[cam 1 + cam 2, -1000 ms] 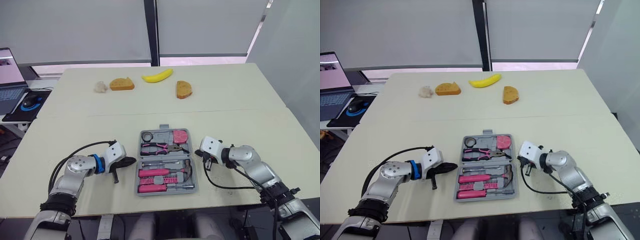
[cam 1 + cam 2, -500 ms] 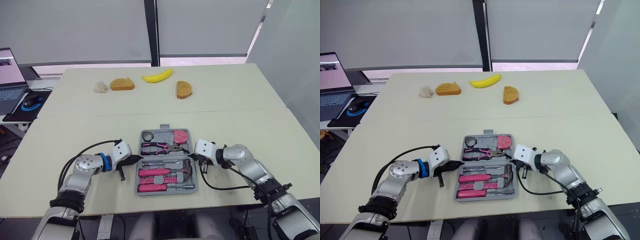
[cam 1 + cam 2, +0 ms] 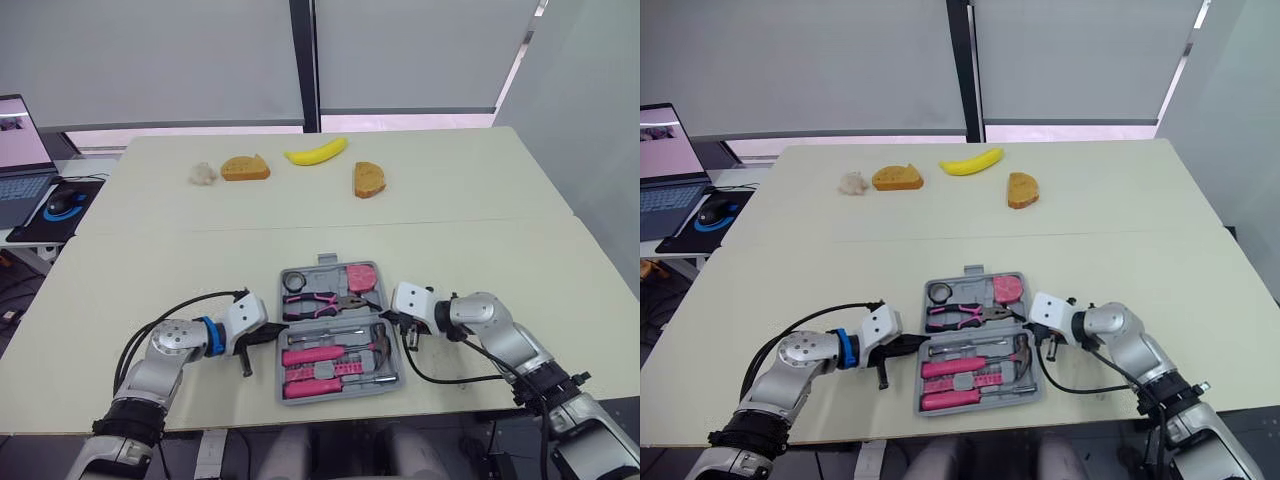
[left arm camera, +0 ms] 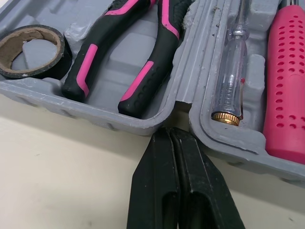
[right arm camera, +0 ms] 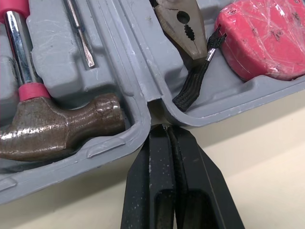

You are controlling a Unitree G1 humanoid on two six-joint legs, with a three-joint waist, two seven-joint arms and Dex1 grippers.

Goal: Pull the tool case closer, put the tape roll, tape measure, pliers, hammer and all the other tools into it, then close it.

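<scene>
The grey moulded-plastic tool case [image 4: 100,113] is lying open and flat on the beige surface [image 3: 150,250], near the surface's edge in front of the robot, with tools seated in its recesses. The left end effector [image 4: 171,136] is resting its tip at the hinge notch on the case's left side. Its two black fingers are squeezed together and gripping nothing. The right end effector [image 5: 167,131] is sitting the same way at the notch on the case's right side, fingers together and empty.

The far half of the case is holding the black tape roll with a cardboard core [image 4: 33,57], the pink-and-black-handled pliers [image 4: 128,62] and the pink tape measure in glossy film [image 5: 264,38]. The near half is holding the brown steel-headed hammer [image 5: 62,124], a clear-handled tester screwdriver [image 4: 231,71] and a pink perforated handle [image 4: 286,81].

The shell is looking stiff, ribbed and lightly scuffed. Loaded with steel, it is probably weighing enough to sit steady while sliding readily over the smooth surface. Closing is likely calling for a hold on the far half's outer rim, folding it over the hinge. The tools are only resting in their recesses, so a fast swing is risking the pliers and tape roll tipping out.
</scene>
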